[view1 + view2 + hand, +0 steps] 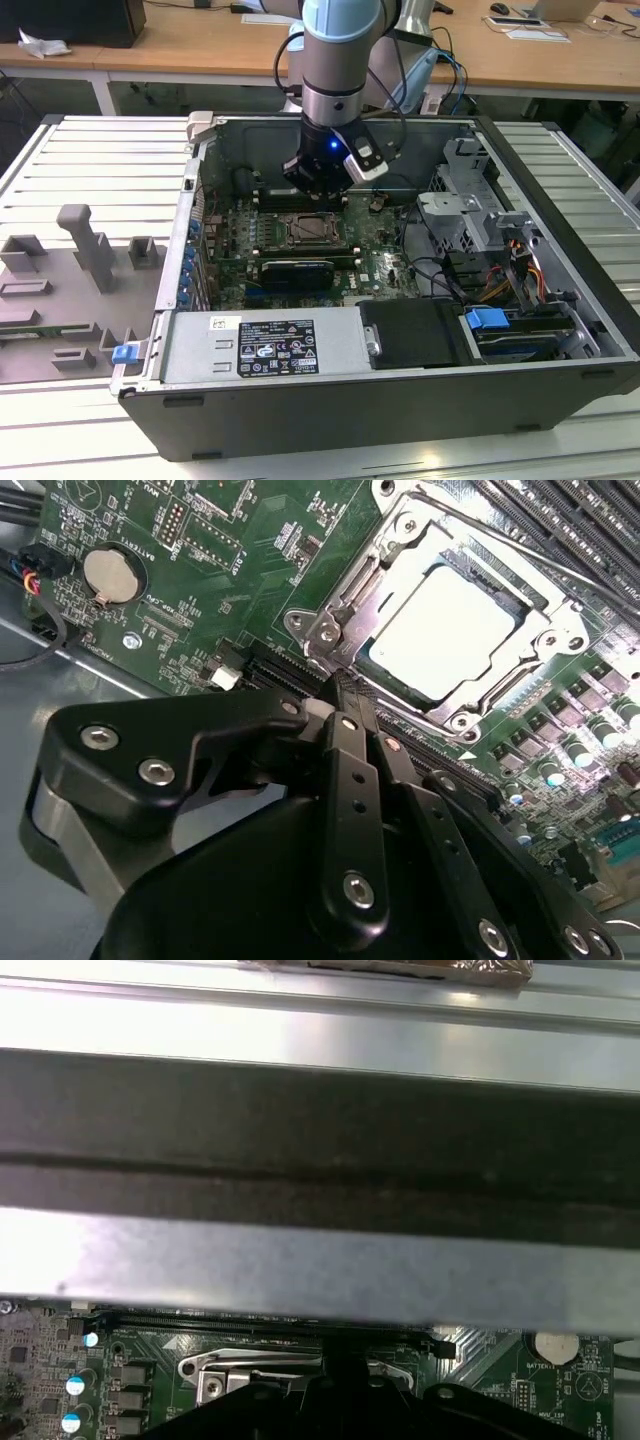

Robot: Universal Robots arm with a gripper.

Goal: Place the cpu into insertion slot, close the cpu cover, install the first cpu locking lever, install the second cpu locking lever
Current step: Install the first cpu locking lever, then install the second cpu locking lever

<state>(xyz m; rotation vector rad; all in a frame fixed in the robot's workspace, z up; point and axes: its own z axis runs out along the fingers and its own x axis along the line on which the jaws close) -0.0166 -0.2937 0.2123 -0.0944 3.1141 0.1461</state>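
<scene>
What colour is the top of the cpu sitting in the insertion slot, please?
Pale silver-grey, shown best in the second wrist view: the cpu.

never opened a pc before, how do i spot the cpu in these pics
Start at the open computer case lying on the slatted table, then find the green circuit board on its floor. Near the board's middle, just past the closed gripper, sits a silver metal frame, the cpu cover. The cpu is the pale, plain, flat square showing through that frame's window, unlike the round coin battery or the long black slots.

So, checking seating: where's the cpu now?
In the second wrist view, the cpu lies in the insertion slot, framed by the cpu cover, beyond the claw.
</scene>
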